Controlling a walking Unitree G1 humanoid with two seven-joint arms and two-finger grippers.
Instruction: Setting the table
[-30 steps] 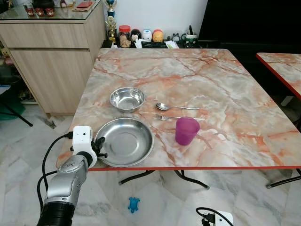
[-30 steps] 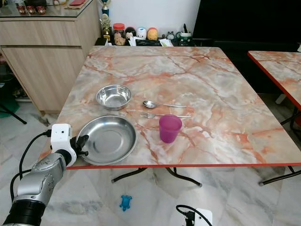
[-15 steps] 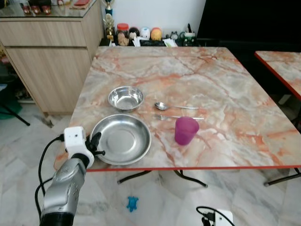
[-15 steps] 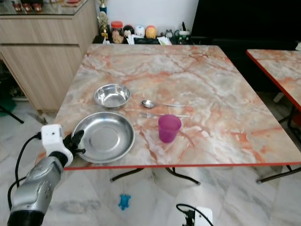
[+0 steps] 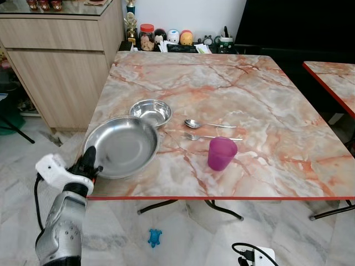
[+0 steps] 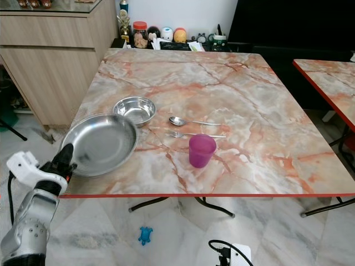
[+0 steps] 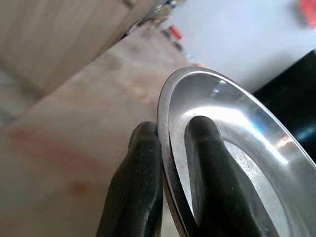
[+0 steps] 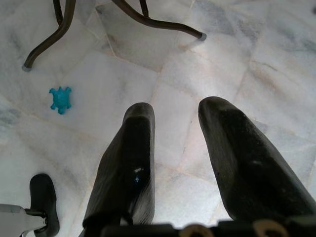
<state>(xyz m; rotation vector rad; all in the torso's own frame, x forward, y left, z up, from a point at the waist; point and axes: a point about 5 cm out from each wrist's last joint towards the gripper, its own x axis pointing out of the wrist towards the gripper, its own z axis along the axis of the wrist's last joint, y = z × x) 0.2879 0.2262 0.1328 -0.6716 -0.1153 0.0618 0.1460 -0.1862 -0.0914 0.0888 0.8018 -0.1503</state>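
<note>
Left gripper (image 5: 89, 164) at the near left corner of the marble table (image 5: 266, 94), its two black fingers (image 7: 143, 182) pinched on the rim of the large steel plate (image 5: 122, 145): one finger outside the rim, one inside the dish, as the left wrist view shows. Edge grip makes sense, since a shallow plate offers no other purchase for long thin fingers. Plate is tilted, with the held edge lifted clear of the table; far rim lies just beside the small steel bowl (image 5: 150, 113), contact not clear. Tilt likely comes from being carried by one side only, so the load hangs off the pinch; risk of the rim slipping if the wrist rolls. Beyond the plate from the gripper: bowl, then spoon (image 5: 208, 124) and fork (image 5: 211, 137) lying parallel, apart from each other, and a purple cup (image 5: 222, 153) upright near the fork's handle end. These are grouped as one place setting, so the plate probably wants to end flat among them. Right gripper (image 8: 175, 163) hangs idle below table height, fingers parted with nothing between them, over a marble floor (image 8: 276, 64) with a small blue turtle toy (image 8: 60, 99) lying on it.
</note>
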